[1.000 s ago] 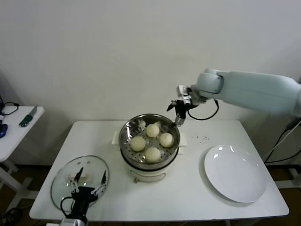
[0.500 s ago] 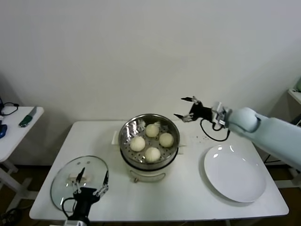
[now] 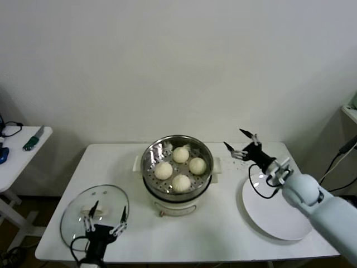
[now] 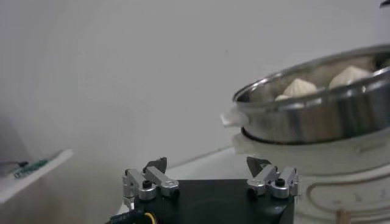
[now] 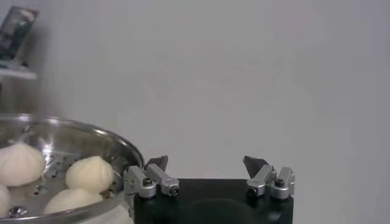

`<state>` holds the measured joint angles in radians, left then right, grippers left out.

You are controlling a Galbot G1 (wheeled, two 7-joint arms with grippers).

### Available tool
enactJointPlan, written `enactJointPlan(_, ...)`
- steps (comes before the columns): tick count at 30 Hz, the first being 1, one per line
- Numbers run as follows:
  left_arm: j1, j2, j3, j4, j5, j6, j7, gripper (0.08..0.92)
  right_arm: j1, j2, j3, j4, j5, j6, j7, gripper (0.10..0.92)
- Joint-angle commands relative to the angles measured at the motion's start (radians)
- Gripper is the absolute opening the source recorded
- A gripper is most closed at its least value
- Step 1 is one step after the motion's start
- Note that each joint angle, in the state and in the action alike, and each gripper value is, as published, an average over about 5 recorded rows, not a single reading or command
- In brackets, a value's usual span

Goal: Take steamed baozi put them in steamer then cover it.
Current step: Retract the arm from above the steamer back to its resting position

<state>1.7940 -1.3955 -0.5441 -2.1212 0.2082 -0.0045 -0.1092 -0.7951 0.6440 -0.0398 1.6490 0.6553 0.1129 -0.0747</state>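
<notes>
Four steamed baozi (image 3: 180,166) sit together inside the steamer (image 3: 177,146), a shiny perforated steel basket on a white electric pot base at the middle of a white table (image 3: 223,223). The basket stands uncovered. The round glass lid (image 3: 95,215) lies flat on the table at the robot's left, near the front edge and apart from the pot.

The right gripper (image 3: 241,142) hangs in the air just beside the steamer's right rim, above the table between the pot and an empty white plate (image 3: 279,209); its two fingers are spread wide and hold nothing. The pale right arm reaches in from the lower right, crossing over the plate. From the right wrist camera the same spread fingers (image 5: 157,164) frame a bare wall, with the basket and all four buns (image 5: 88,173) close by.

The left gripper (image 3: 104,216) is poised over the glass lid at the table's front left, fingers likewise spread apart with nothing between them. Its wrist camera looks across the tabletop to the steamer (image 4: 317,103), where bun tops show above the rim.

A small side table (image 3: 22,151) with a few small objects stands off to the robot's far left
</notes>
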Motion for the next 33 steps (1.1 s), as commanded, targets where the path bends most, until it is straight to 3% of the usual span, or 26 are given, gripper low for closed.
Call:
enactJointPlan(1, -0.041, 0.015, -0.058, 0.044, 0.462, 0.047, -0.004, 0.823, -0.575, 0.27, 0.632, 0.103, -0.12, -0.054, -0.049, 0.823)
enactJointPlan(19, -0.11, 0.056, -0.158, 0.176, 1.147, 0.111, 0.034, 0.823, -0.765, 0.461, 0.738, 0.051, -0.212, 0.012, -0.167, 0.823)
enactJointPlan(33, -0.195, 0.067, -0.137, 0.387, 1.203, 0.095, 0.033, 0.823, -0.741, 0.46, 0.741, 0.023, -0.228, 0.013, -0.172, 0.823)
